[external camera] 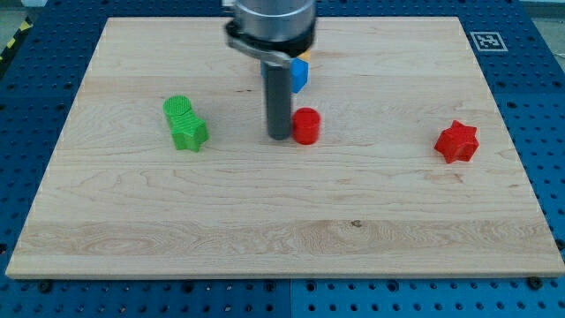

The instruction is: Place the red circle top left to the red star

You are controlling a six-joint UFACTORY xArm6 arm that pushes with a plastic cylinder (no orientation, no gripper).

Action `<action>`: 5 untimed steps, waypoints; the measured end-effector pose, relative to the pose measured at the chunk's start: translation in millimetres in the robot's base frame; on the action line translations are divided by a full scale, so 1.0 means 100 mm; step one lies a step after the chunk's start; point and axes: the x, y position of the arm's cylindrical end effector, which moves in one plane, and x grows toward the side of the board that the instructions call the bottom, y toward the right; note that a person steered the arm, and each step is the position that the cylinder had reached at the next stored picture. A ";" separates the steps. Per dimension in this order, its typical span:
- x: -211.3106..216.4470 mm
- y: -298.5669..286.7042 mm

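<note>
The red circle lies near the middle of the wooden board. The red star lies far to the view's right, slightly lower in the view than the circle. My tip stands right against the red circle's left side; whether they touch or a hair's gap separates them I cannot tell. The rod rises from the tip to the arm's head at the view's top.
A blue block sits just above the red circle, partly hidden behind the rod, with a sliver of orange or yellow at its top edge. A green circle and a green star sit together at the view's left.
</note>
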 end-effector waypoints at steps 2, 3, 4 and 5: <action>0.00 0.75; 0.00 0.76; 0.00 0.76; -0.03 0.81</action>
